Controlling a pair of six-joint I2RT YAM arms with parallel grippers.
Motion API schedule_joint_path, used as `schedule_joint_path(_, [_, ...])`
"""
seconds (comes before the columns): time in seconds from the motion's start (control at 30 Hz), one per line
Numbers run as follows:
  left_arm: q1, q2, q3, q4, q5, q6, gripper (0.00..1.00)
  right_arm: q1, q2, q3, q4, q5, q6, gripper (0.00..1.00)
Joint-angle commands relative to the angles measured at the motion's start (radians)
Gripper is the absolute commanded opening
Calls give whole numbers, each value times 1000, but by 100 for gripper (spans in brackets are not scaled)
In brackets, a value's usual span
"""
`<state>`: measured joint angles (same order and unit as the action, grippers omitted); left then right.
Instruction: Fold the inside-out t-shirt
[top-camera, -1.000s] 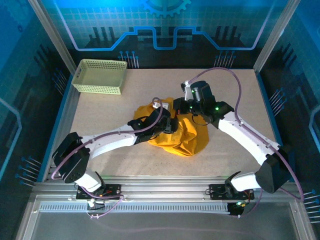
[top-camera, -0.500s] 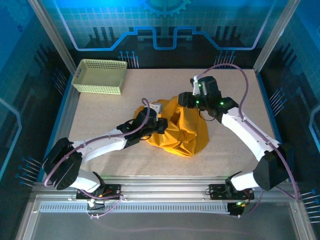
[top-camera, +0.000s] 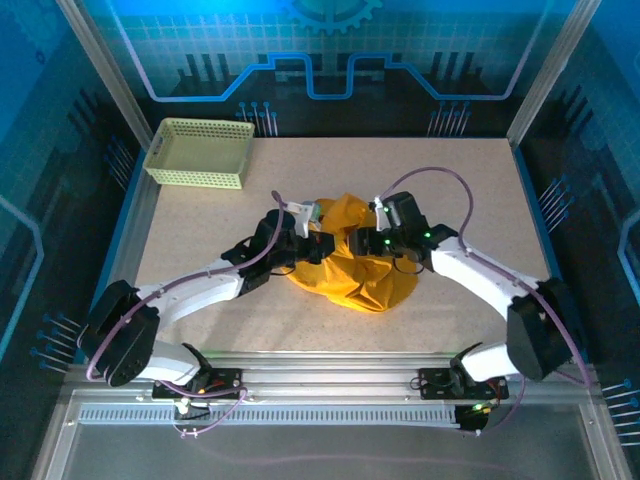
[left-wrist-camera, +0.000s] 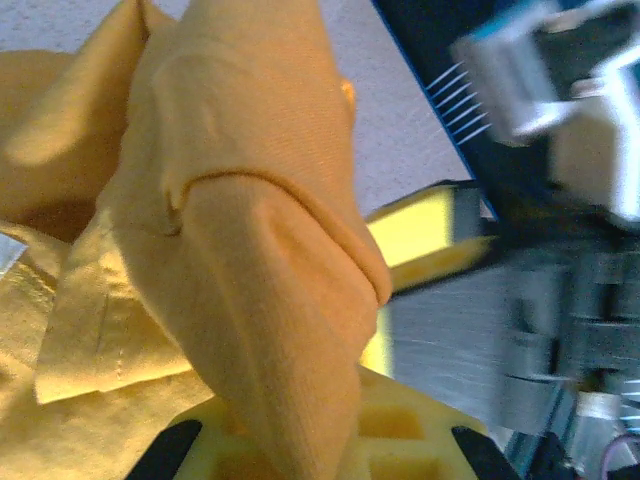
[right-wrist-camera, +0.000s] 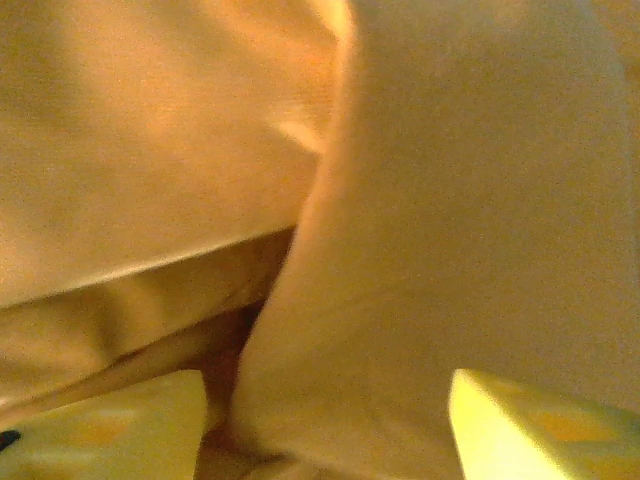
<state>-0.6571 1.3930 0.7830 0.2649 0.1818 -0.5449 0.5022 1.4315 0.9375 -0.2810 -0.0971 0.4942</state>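
The inside-out t-shirt (top-camera: 360, 272) lies crumpled in a mustard-yellow heap at the middle of the table. My left gripper (top-camera: 314, 245) sits at the heap's left edge. In the left wrist view a thick fold of the t-shirt (left-wrist-camera: 250, 250) runs down into my left gripper (left-wrist-camera: 300, 445), whose yellow jaws are shut on it. My right gripper (top-camera: 366, 243) is down on the top of the heap, close to the left one. In the right wrist view its yellow fingers (right-wrist-camera: 110, 425) stand apart, with a ridge of the t-shirt (right-wrist-camera: 400, 300) bulging between them.
A pale yellow-green mesh basket (top-camera: 200, 152) stands at the table's far left corner. Bare speckled tabletop (top-camera: 470, 190) surrounds the heap. Metal frame posts and blue walls border the table on all sides.
My left gripper has shut on a fold at the heap's left edge. My right gripper let go and opened, lifted briefly, then came back down onto the shirt beside the left one.
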Motion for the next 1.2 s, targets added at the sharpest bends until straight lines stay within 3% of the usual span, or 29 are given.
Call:
schedule_joint_path(0.0, [5, -51, -21, 42, 66, 26, 0, -3, 77, 62, 46, 54, 30, 54])
schedule_joint_path(0.1, [18, -93, -49, 42, 74, 21, 0, -25, 94, 78, 47, 102, 15, 37])
schedule_joint_path(0.23, [52, -149, -83, 23, 80, 15, 0, -60, 84, 92, -8, 151, -16, 3])
schedule_joint_path(0.27, [64, -163, -92, 15, 76, 16, 0, -67, 65, 86, -26, 167, -28, 0])
schedule_joint_path(0.4, [110, -207, -128, -12, 66, 10, 0, -94, -66, 58, -98, 161, -90, 0])
schedule_joint_path(0.57, [133, -203, -133, -83, -35, 4, 0, -117, -213, 76, -230, 33, -222, 0])
schedule_joint_path(0.7, [137, -81, -55, -146, -42, 37, 1, -124, -151, 115, -254, 2, -245, 0])
schedule_joint_path(0.83, [136, 59, 79, -281, -78, 72, 5, -136, 52, 202, -223, 48, -210, 0])
schedule_joint_path(1.0, [137, 162, 183, -396, -125, 97, 11, -153, 251, 336, -249, 169, -178, 30])
schedule_joint_path(1.1, [136, 172, 175, -374, -80, 99, 16, -113, 198, 337, -273, 227, -196, 47])
schedule_joint_path(1.17, [136, 163, 139, -329, -59, 87, 19, -62, 128, 313, -288, 253, -204, 51])
